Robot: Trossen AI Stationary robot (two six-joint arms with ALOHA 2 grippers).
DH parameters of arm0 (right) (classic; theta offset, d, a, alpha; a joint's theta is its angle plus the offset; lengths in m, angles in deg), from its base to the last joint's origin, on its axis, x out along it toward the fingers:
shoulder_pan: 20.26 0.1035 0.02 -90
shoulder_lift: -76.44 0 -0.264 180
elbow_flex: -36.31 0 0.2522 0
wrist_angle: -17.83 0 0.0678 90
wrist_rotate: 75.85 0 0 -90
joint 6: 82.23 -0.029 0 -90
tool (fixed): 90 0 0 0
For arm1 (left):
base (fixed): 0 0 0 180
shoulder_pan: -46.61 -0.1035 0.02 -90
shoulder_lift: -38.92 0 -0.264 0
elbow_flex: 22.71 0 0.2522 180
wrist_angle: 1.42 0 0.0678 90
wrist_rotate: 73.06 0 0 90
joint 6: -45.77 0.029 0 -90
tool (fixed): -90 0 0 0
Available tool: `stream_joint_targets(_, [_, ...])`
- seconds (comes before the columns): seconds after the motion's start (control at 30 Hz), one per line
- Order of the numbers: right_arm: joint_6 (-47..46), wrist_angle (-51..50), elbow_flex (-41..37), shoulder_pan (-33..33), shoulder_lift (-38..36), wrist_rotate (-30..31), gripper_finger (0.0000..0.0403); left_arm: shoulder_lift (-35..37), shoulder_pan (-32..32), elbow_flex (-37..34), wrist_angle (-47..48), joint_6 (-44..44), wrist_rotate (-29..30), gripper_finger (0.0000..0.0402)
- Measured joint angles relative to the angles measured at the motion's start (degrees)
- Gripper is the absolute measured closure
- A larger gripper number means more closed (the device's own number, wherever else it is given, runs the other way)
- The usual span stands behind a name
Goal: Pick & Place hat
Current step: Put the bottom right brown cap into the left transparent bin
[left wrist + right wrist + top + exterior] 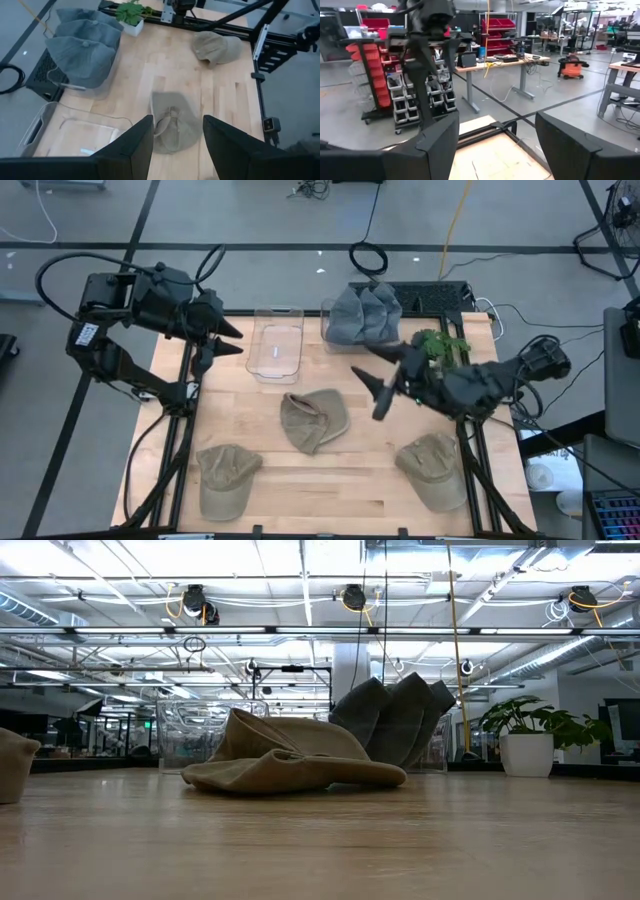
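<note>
Three tan hats lie on the wooden table: one in the middle (pixel 312 420) (pixel 290 765) (pixel 172 125), one at the near left (pixel 225 478) and one at the near right (pixel 435 468) (pixel 215 46). My left gripper (pixel 228 340) (pixel 177 120) hangs open above the table's far left, tilted down toward the middle hat. My right gripper (pixel 368 375) (pixel 497 117) is open, raised and level over the table right of centre, pointing toward the left arm. Neither gripper touches anything.
An empty clear bin (pixel 277 345) (pixel 75 130) stands at the far edge. Beside it, a second bin holds grey hats (pixel 363 315) (pixel 395 720) (pixel 85 45). A potted plant (pixel 440 345) (pixel 530 735) stands at the far right.
</note>
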Motion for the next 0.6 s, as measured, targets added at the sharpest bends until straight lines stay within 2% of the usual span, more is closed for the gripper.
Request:
stream_joint_targets(0.17, [1.26, -0.06, 0.00, 6.76, 0.01, 3.87, 0.0155, -0.17, 0.00, 0.00, -0.02, -4.10, 2.27, 0.0220])
stream_joint_targets(0.37, [0.83, -0.12, 0.00, 16.18, 0.00, 7.92, 0.0155, -0.65, 0.00, 0.00, -0.59, -12.92, 2.82, 0.0220])
stream_joint_targets(0.6, [-4.50, -0.09, 0.00, 27.30, -0.01, 8.09, 0.0155, -1.04, 0.00, 0.00, -0.57, -20.08, 2.90, 0.0220])
